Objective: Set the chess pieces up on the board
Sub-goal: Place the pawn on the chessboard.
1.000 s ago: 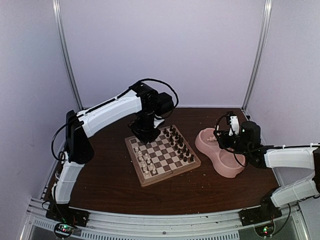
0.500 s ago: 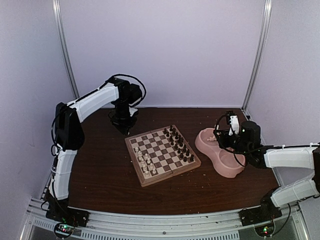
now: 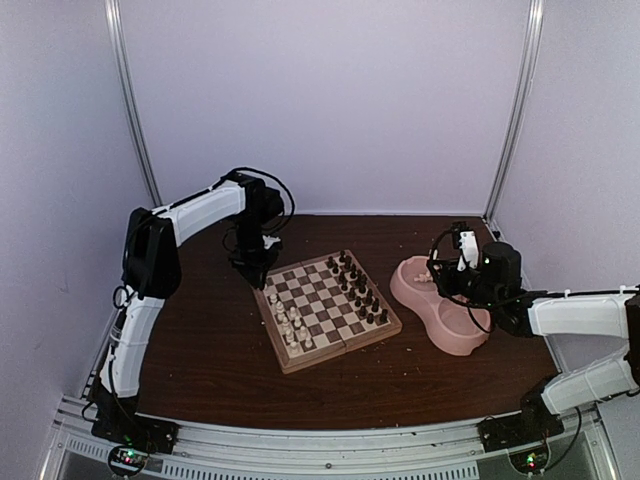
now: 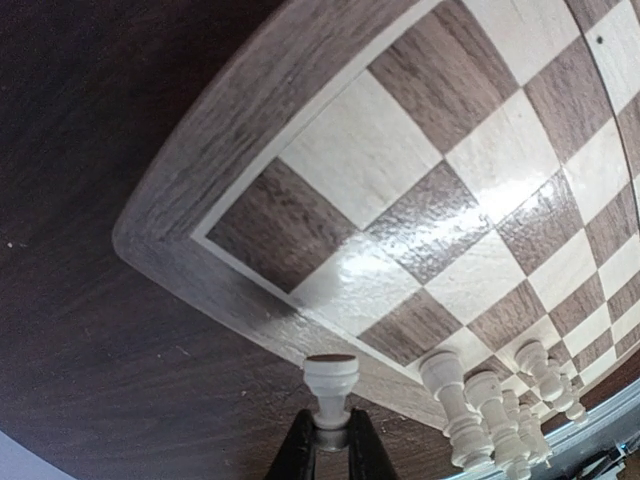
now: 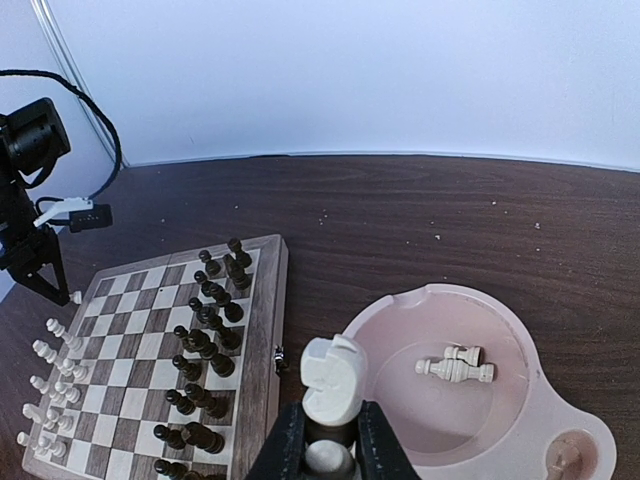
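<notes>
Board (image 3: 325, 300) corner now meets the returned left gripper (image 4: 331, 435), clamping a white piece (image 4: 331, 378); right gripper (image 5: 330, 420) still holds a knight (image 5: 330, 375).

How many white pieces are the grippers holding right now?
2. One cream piece is clamped in the left gripper just off the board near its corner. One knight-shaped piece is clamped in the right gripper by the pink bowl.
</notes>
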Controlling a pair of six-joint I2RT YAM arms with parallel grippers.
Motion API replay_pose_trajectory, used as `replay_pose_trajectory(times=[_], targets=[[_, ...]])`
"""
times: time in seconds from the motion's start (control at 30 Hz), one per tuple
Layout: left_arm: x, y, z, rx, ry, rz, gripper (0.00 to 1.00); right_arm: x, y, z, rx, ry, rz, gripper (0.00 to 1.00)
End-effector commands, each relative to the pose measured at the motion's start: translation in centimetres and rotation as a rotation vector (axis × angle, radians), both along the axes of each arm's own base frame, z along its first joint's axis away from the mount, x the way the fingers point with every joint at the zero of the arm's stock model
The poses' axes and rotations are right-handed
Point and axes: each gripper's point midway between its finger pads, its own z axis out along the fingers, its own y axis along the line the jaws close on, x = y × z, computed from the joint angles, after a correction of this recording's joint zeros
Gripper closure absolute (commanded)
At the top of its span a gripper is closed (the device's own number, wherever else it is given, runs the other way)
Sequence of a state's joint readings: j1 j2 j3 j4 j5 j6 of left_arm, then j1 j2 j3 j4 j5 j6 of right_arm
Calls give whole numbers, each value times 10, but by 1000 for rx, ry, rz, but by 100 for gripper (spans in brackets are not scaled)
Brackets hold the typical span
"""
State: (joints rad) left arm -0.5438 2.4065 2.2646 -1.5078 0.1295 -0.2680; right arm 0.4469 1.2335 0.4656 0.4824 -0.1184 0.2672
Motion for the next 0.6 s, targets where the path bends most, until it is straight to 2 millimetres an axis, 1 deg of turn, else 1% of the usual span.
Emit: replay_pose_trajectory(times=[0.0, 0.2, 0.3, 0.47, 0.57], targets=[[9, 3, -1, -57, 21, 50, 89, 1, -4, 7, -3, -24, -14, 96], [12, 0, -9, -87, 41, 66, 86, 2, -4, 5, -3, -20, -14, 96], [13, -2, -12, -102, 50, 74, 80, 2, -4, 5, -5, -19, -14, 96], [20, -3, -10, -121, 30, 94, 72, 2, -3, 3, -10, -12, -13, 96], [26, -4, -2, -131, -6, 103, 70, 3, -3, 3, -13, -12, -14, 96]])
